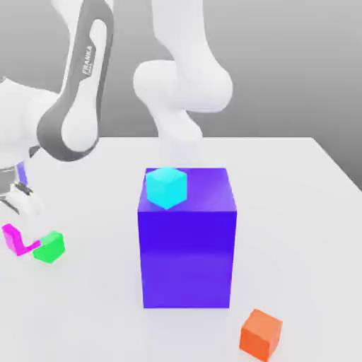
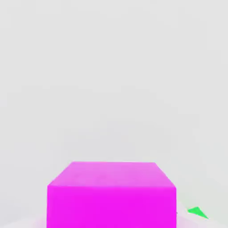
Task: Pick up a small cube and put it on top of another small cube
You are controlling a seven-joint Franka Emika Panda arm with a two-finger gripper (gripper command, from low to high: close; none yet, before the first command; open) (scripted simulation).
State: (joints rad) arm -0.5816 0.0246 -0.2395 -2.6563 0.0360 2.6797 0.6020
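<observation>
Gripper sits at the far edge of the exterior view's left, low over the desk, fingers apart. Whether they pinch anything can't be told from the exterior view. The magenta cube is between the fingers, touching or nearly touching the green cube on its exterior-view right. The magenta cube looks tilted there, partly hidden by a finger; can't tell if it rests on the desk or is lifted. In the hand view the magenta cube sits big and close under the camera, with a sliver of the green cube at its side, pale desk surface beyond.

Further out, the white arm bends down from the top toward the gripper, grey band with lettering on the link. The big blue-purple block stands mid-desk, well apart from the two small cubes. A cyan cube sits on top of it, at the top's near corner on the exterior view's left. An orange cube lies on the desk near the front, to the exterior view's right of the block, apart from everything else.
</observation>
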